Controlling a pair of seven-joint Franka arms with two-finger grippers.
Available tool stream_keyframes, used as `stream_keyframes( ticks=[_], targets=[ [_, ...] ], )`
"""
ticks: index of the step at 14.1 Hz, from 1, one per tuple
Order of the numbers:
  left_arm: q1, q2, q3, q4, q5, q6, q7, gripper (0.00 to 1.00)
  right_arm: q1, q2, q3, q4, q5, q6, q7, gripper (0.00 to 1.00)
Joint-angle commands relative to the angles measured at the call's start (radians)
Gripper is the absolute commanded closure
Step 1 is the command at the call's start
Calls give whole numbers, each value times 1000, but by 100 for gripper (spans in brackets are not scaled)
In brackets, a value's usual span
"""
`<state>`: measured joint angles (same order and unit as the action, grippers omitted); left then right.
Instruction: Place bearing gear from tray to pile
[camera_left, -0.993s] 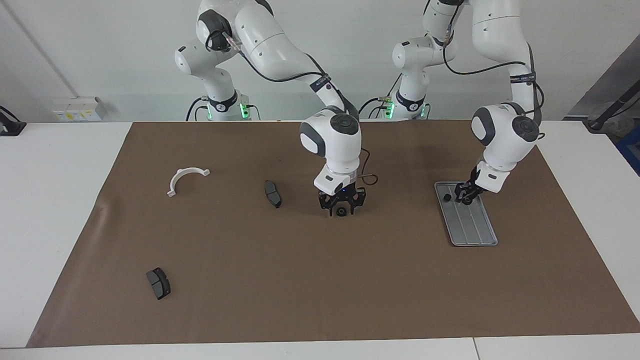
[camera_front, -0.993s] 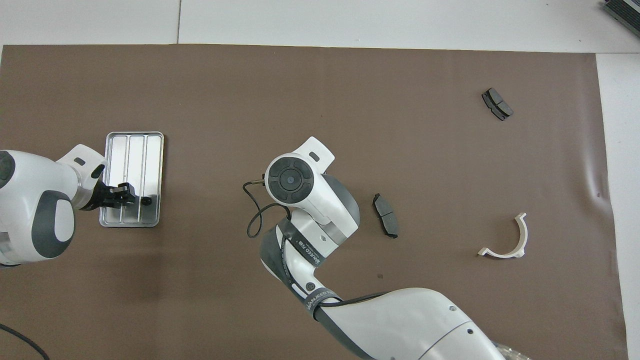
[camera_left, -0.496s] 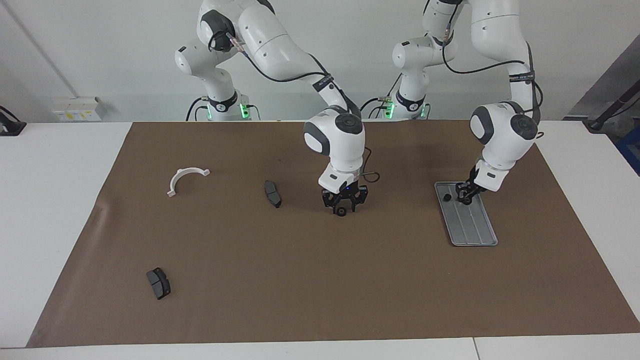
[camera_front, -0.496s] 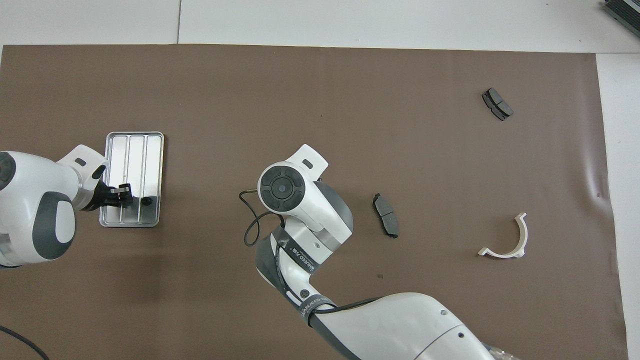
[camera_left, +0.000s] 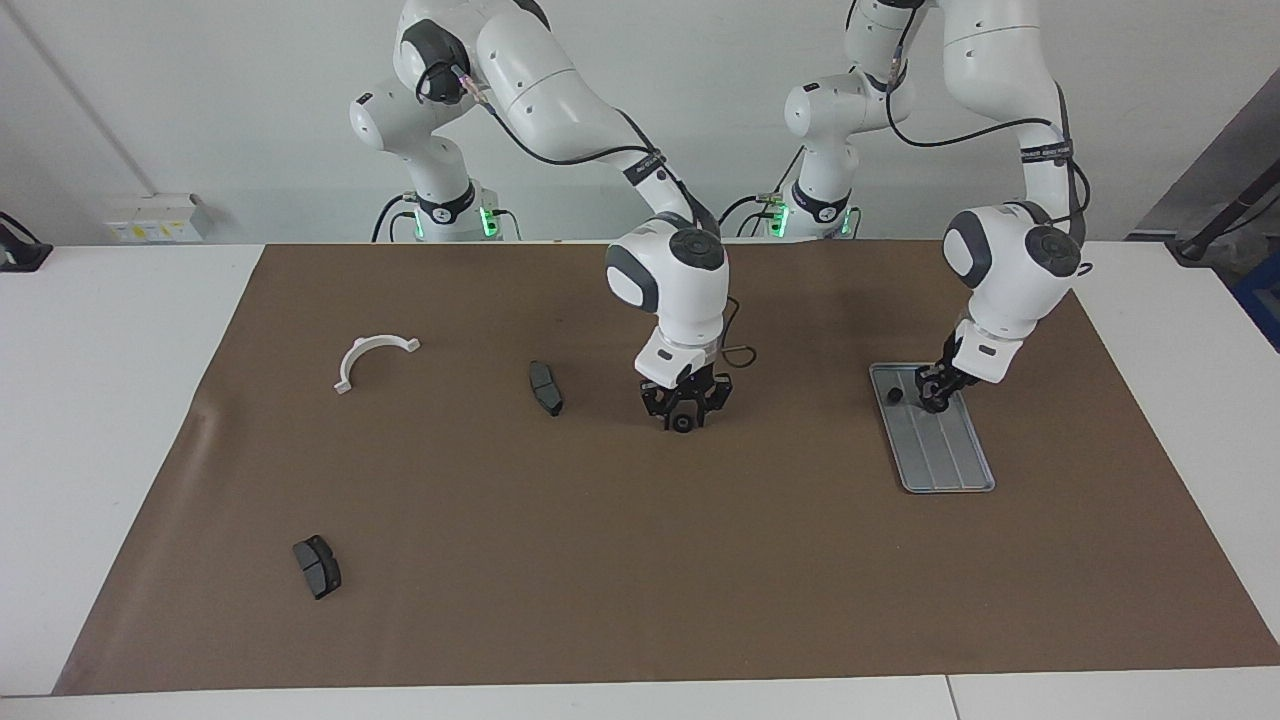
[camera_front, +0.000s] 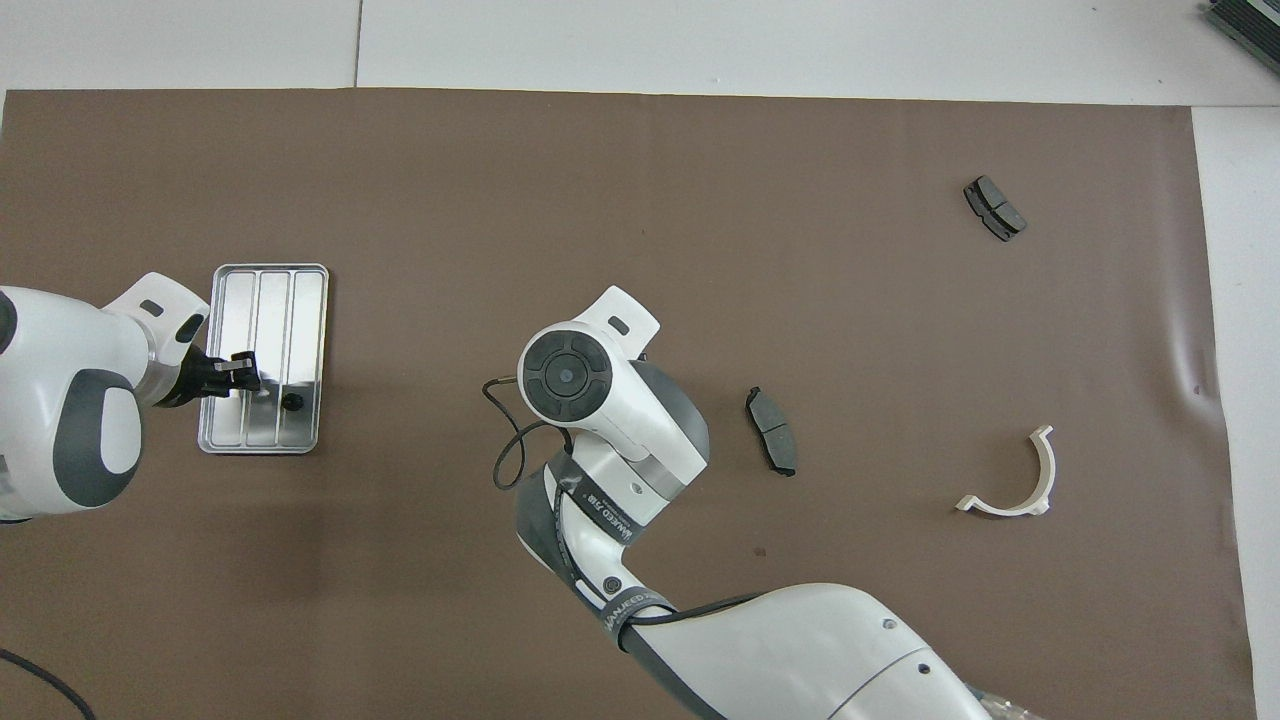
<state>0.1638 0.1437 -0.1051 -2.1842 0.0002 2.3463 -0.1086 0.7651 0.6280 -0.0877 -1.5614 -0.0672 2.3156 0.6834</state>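
In the overhead view the right gripper is hidden under its own wrist, and the mat gear (camera_left: 681, 425) below it is hidden as well. The upper part of the right arm is cut off at the bottom edge there, and much of the left arm at the side edge.

In the facing view the right gripper (camera_left: 684, 408) is seen low over the middle of the brown mat (camera_left: 600, 560), with the small black mat gear right at its tip. Whether that gear is grasped or released cannot be told.

The left gripper (camera_left: 933, 396) is held low over the robots' end of the ridged metal tray (camera_left: 950, 460). Its state cannot be made out either. The tray gear (camera_left: 893, 395) lies in the tray just beside it, apart from it in the overhead view.

Toward the right arm's end, a white half-ring bracket (camera_left: 372, 357) and two dark brake pads (camera_left: 546, 388) (camera_left: 317, 566) are scattered well apart.

Compared with a second ago, the right gripper's links are drawn narrower around the mat gear, which is found in the same spot. The left gripper has been shifted slightly away from the tray gear, which is unmoved.
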Motion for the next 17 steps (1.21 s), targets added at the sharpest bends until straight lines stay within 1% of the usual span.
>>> stream_keyframes(
  ticks=[1,3,5,7,10,12,14,15,17],
  targets=[
    [-58,48,7,162,4,-131,-89,86,-3,-4,2,-8,-14,1,-16,55],
    [-105,59,7,204,4,-160,-149,86,-1,-4,2,-8,-14,-4,-16,100],
    [-142,62,7,210,4,-159,-222,86,-1,-4,2,-5,-16,-4,-15,100],
    [-187,63,5,210,4,-157,-311,86,-3,-4,2,9,-16,-28,-15,100],
    [-234,66,4,210,3,-145,-379,86,-33,-54,-6,6,-14,-67,-18,100],
    [-260,66,4,210,1,-143,-401,86,-94,-121,-6,-6,-13,-116,-53,100],
    [-302,66,2,213,1,-142,-437,86,-180,-200,-4,-28,4,-180,-169,100],
    [-332,66,4,213,1,-140,-459,86,-222,-226,-3,-32,10,-208,-220,100],
    [-403,66,4,213,1,-131,-537,86,-298,-244,-3,-32,49,-243,-315,100]
  ],
)
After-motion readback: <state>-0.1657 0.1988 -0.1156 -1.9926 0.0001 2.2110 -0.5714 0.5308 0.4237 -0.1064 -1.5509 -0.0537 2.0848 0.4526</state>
